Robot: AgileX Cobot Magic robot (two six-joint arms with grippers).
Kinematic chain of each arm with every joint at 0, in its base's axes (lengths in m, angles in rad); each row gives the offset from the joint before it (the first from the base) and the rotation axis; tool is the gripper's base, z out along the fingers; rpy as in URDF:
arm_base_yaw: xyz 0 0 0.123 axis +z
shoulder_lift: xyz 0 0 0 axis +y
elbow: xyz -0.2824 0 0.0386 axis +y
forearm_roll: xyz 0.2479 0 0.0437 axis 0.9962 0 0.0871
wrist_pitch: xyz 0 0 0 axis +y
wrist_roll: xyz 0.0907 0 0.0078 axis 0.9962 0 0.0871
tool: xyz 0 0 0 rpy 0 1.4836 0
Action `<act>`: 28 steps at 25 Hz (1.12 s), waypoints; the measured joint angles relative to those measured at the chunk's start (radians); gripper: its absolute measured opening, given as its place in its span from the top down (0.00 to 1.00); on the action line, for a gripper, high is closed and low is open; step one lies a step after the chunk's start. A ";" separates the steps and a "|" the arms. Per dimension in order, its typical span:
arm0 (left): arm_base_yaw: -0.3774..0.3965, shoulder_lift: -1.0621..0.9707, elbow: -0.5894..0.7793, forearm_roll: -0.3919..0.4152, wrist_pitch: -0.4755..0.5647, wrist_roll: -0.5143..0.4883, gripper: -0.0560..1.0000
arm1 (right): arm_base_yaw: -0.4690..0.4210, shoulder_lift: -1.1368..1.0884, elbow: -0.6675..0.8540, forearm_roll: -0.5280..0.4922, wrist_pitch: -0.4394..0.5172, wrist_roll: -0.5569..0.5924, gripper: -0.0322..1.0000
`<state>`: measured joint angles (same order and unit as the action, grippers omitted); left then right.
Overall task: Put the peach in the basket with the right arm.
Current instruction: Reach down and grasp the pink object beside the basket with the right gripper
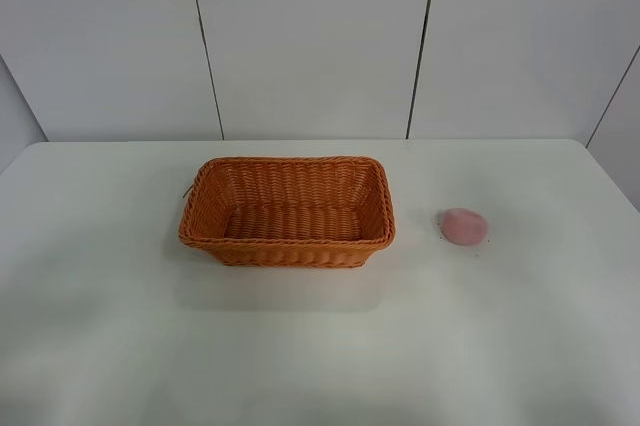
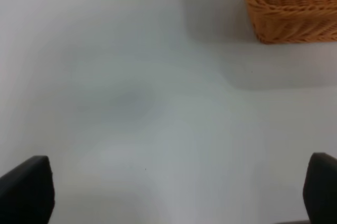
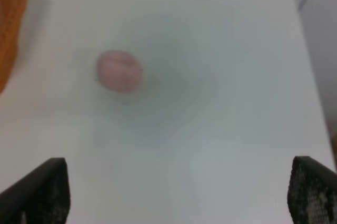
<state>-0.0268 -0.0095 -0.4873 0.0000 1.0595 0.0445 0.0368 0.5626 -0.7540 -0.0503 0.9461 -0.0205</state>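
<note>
Closest to the cameras, the right gripper (image 3: 174,197) hangs over the table (image 1: 300,356) with its jaws part open and nothing between them, a width that would suit coming down around a small round fruit. The left gripper (image 2: 174,192) is open wider and also empty. It sits off one corner of the basket (image 1: 288,211), probably idle because the job belongs to the other arm. Neither arm shows in the high view, where the lower half of the frame is plain tabletop. At mid-frame the basket stands left of centre, mouth up, with nothing inside. The peach (image 1: 463,226) lies at centre right, apart from the basket, on the side the right arm works. A panelled wall (image 1: 310,36) fills the top of the frame.
</note>
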 joint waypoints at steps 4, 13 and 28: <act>0.000 0.000 0.000 0.000 0.000 0.000 0.02 | 0.015 0.273 -0.120 0.005 -0.006 0.000 0.35; 0.000 0.000 0.000 0.000 0.000 0.000 0.02 | 0.018 0.881 -0.416 0.034 0.030 0.000 0.35; 0.000 0.000 0.000 0.000 0.000 0.000 0.02 | 0.115 1.433 -0.737 0.031 0.053 0.000 0.30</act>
<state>-0.0268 -0.0095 -0.4873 0.0000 1.0595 0.0445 0.1523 1.9960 -1.4908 -0.0197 0.9990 -0.0205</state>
